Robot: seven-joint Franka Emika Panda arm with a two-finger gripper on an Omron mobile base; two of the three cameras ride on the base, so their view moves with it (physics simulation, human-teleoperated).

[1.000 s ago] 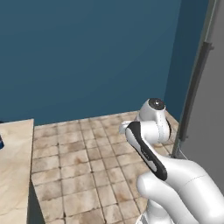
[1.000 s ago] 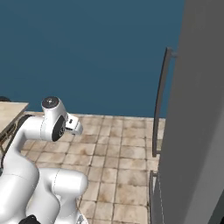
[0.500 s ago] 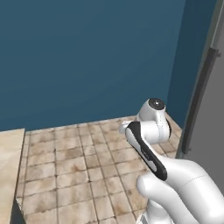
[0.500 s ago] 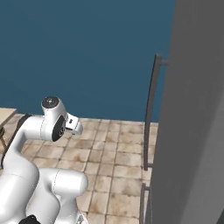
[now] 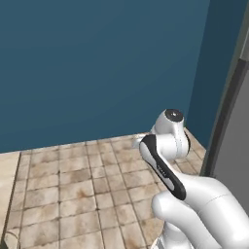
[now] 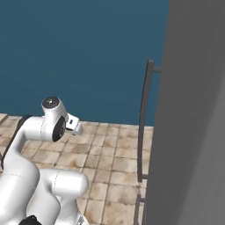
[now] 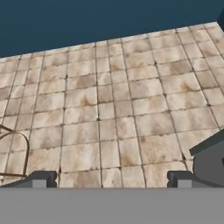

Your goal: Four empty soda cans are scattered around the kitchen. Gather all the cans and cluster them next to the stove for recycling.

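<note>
Counter nearly gone from view, tool (image 7: 109,180) open

My pincer (image 7: 109,178) hangs wide open over a beige tiled floor (image 7: 113,96), dark blue wall (image 7: 87,17) beyond, a grey block (image 7: 210,159) at right.

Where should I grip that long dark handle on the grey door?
Probably mid-length on the handle, coming from the room side with the fingers either side of it: it is a slim upright bar standing off the grey door.
</note>
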